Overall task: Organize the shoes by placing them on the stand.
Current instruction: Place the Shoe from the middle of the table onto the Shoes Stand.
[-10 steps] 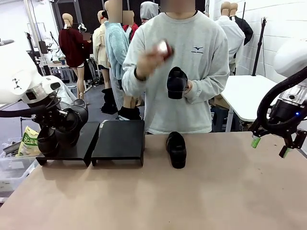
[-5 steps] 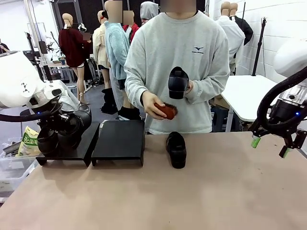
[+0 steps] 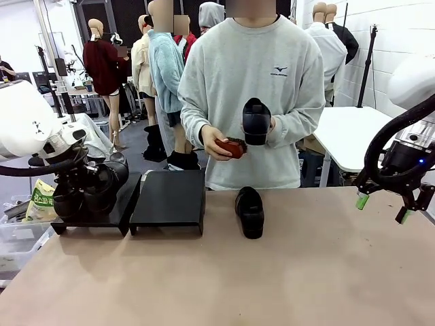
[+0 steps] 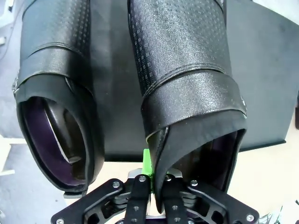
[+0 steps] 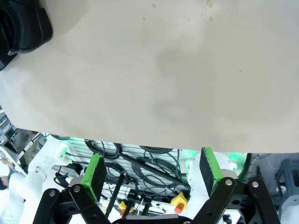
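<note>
Shoes: all-black, matte, rounded toes, slip-on clog shape. In the left wrist view the uppers show a fine dotted texture, a smoother band at the collar and a purple lining.

Stand (image 3: 166, 197): low, black, two flat platforms side by side, at the table's far left edge. The platform nearer the table's middle is bare.

Two shoes are on the outer platform, side by side, toes pointing away from the wrist camera. The left gripper (image 4: 153, 164) has its fingers pressed together on the heel collar of the held shoe (image 4: 187, 93), with the collar edge pinched between them. One green pad (image 4: 146, 161) shows against the outside of the collar. Cannot tell whether this shoe's sole sits flat on the platform. The neighbour shoe (image 4: 56, 116) lies just beside it, apart from the fingers.

In the front view the same pair sits under the left arm: held shoe (image 3: 107, 183), neighbour shoe (image 3: 66, 198).

A loose shoe (image 3: 249, 212) lies on the table (image 3: 306, 272), near the far edge, about mid-width, just beside the stand but apart from it.

The person at the far side holds another shoe (image 3: 256, 121) upright in one hand (image 3: 270, 125), and a small reddish-brown object (image 3: 231, 147) in the other hand (image 3: 212, 141), both above the far edge.

The right gripper (image 3: 380, 207) hangs over the table's right edge, fingers spread wide, holding and touching nothing. In its wrist view the green pads (image 5: 96, 175) stand well apart against the cables and floor past the table's edge.
</note>
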Controlling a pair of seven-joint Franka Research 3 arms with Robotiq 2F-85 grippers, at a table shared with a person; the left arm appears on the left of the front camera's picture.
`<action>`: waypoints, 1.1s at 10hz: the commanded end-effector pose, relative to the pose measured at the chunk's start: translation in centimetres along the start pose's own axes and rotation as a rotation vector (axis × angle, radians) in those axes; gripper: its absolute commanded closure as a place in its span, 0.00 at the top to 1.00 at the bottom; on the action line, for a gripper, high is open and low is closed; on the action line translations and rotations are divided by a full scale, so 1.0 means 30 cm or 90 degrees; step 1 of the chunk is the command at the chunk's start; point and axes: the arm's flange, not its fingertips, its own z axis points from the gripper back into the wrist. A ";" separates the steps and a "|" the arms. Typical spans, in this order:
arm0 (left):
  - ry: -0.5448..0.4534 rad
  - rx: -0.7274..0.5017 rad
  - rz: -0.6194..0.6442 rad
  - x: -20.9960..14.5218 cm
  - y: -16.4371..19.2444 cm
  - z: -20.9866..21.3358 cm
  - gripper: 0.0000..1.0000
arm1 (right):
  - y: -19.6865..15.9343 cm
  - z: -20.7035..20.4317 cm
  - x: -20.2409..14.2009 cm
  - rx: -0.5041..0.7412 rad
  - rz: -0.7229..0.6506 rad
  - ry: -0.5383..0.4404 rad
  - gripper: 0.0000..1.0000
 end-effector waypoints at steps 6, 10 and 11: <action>-0.021 -0.006 -0.011 0.018 0.054 -0.094 0.00 | -0.002 -0.003 -0.005 -0.011 -0.007 -0.001 1.00; -0.031 -0.006 -0.025 0.012 0.063 -0.127 0.10 | -0.002 -0.003 -0.005 -0.011 -0.007 -0.001 1.00; -0.025 -0.005 -0.024 0.010 0.061 -0.129 0.29 | -0.002 -0.003 -0.005 -0.011 -0.007 -0.001 1.00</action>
